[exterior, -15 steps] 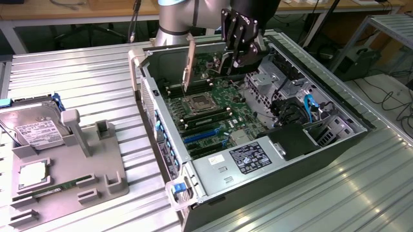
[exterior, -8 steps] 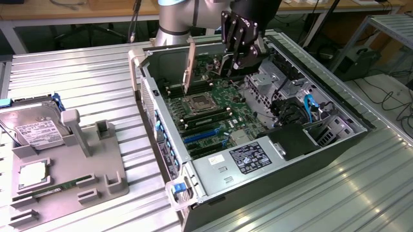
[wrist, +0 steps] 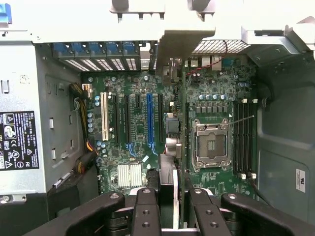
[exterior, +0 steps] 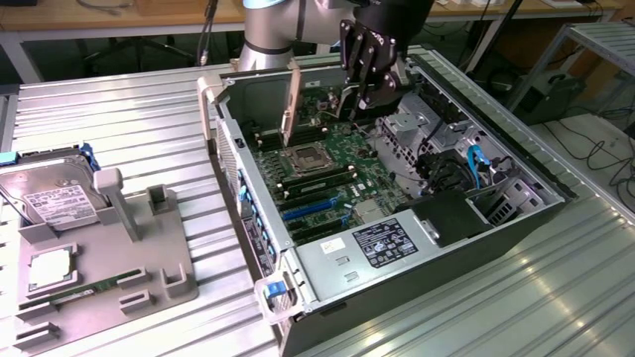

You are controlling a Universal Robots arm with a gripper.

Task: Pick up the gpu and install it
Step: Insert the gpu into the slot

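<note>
1. A robot arm is reaching down into an open computer case [exterior: 397, 223] that is lying on its side on a ribbed metal counter [exterior: 119, 126], so the main board [exterior: 328, 171] is facing up and easy to reach from above.

2. The tool [exterior: 369, 82] is hanging over the far end of the case, above the main board, with its fingers [wrist: 145, 211] drawn narrow and clamping the card [wrist: 183, 147].

3. The card is being held on edge, seen almost end-on from the wrist as a thin upright line between the fingers. This likely keeps its bottom edge pointing down at the board, ready to meet a slot.

4. It is sitting between the blue slot [wrist: 150, 123] and the empty processor socket [wrist: 210, 145]; whether it is touching the board cannot be told.

5. The card's metal end bracket [wrist: 170, 59] is pointing toward the vented rear wall of the case, where such brackets fasten.

6. On the exterior view's left, a grey holder tray [exterior: 149, 275] is carrying a hard drive [exterior: 55, 197] and a memory stick [exterior: 85, 291].
</note>
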